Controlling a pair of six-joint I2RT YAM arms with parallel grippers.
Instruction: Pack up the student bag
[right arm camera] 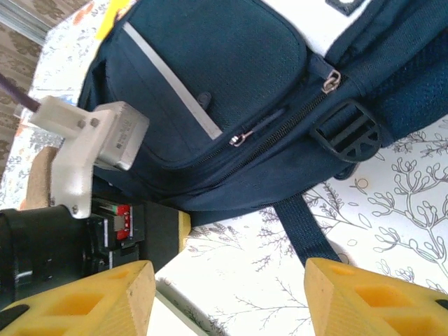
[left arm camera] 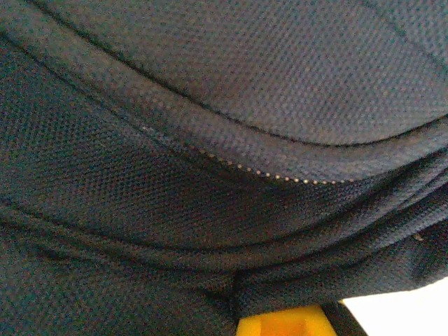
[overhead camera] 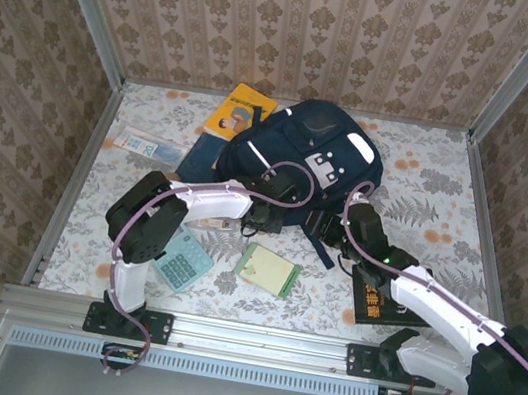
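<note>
As my left gripper (overhead camera: 258, 219) sits pinched shut at the near hem of the student bag (overhead camera: 298, 147), which lies mid-table toward the far wall, I cannot tell whether cloth is caught between the fingers. If not, a lift comes away bare; if so, a hard tug could drag the whole bag. Rightward, my right gripper (right arm camera: 227, 301) hangs open just short of a strap (right arm camera: 297, 227) that might snag a finger.
</note>
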